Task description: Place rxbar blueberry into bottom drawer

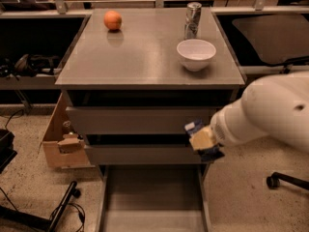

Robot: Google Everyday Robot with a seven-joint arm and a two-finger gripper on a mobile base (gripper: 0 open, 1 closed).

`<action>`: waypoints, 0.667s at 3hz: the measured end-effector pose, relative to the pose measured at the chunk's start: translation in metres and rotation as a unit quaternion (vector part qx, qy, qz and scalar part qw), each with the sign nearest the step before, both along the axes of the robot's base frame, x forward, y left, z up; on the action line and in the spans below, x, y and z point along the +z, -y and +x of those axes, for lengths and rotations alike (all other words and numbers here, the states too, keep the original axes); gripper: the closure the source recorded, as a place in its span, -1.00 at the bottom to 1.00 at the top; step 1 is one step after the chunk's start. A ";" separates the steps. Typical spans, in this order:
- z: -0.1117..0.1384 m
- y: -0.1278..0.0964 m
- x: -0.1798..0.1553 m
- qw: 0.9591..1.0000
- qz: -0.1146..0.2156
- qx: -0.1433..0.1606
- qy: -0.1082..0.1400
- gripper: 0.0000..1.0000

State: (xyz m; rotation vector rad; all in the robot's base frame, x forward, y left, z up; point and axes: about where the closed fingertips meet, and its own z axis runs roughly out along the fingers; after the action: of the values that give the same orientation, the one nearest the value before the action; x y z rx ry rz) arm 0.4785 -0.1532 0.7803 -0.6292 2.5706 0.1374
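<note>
My gripper [203,140] hangs in front of the cabinet's right side, level with the middle drawer front. It is shut on the rxbar blueberry [195,127], a dark blue wrapped bar whose ends stick out above and below the tan fingers [202,138]. The bottom drawer [152,202] is pulled open below, with a flat grey floor and thin side rails. The bar is above the drawer's right rail, well clear of the floor. My white arm [270,115] fills the right of the view.
On the cabinet top [145,57] stand a white bowl [196,53], a silver can [192,20] and an orange ball [112,20]. A cardboard box [60,139] sits left of the cabinet. A chair wheel [271,181] is on the floor at right.
</note>
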 end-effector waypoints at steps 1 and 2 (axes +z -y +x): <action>-0.033 0.016 -0.119 0.994 -0.028 -0.005 -0.104 1.00; -0.043 0.018 -0.142 0.991 -0.031 -0.004 -0.126 1.00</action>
State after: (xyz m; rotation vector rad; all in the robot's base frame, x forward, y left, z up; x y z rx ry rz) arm 0.4353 -0.1707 0.6382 -0.6623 2.8303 0.1426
